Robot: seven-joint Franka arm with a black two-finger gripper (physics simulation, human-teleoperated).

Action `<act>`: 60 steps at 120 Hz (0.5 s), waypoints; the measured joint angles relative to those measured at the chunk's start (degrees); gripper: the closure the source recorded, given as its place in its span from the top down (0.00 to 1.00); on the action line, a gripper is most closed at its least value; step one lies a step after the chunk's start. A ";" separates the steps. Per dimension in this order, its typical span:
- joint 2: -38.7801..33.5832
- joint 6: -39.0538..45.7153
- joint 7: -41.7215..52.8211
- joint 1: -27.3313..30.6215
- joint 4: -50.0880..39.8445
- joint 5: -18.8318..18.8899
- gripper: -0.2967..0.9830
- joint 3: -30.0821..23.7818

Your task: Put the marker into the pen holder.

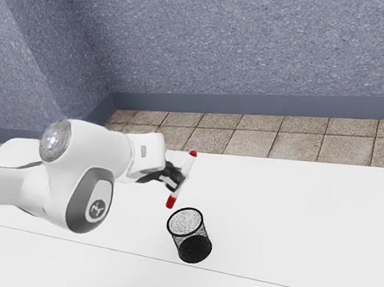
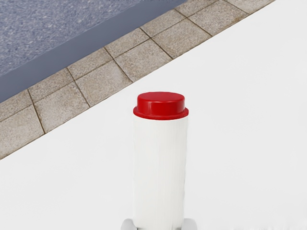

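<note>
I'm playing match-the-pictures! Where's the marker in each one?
Exterior view: the marker is near the middle, tilted in the hand, above the pen holder.
Wrist view: it's big and close, its red end nearest the floor tiles.
Both views share: those tiles, beyond the white table's edge.

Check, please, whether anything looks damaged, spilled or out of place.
Nothing stands out. The pen holder stands upright on the table, and the gripper holds the marker at a slant, with no visible damage or spill.

The arm (image 1: 107,147) reaches out, claw (image 1: 178,182) tilted, both fingers (image 2: 128,225) gripping.
</note>
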 joint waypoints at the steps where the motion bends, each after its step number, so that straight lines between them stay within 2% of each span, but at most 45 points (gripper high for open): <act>1: -0.01 0.28 -0.01 0.06 -0.19 -0.10 0.20 -0.31; 25: 0.90 4.57 -0.28 -0.04 -1.90 -3.60 0.20 -5.31; 60: 2.89 6.12 -0.41 0.19 -1.71 -5.40 0.20 -3.88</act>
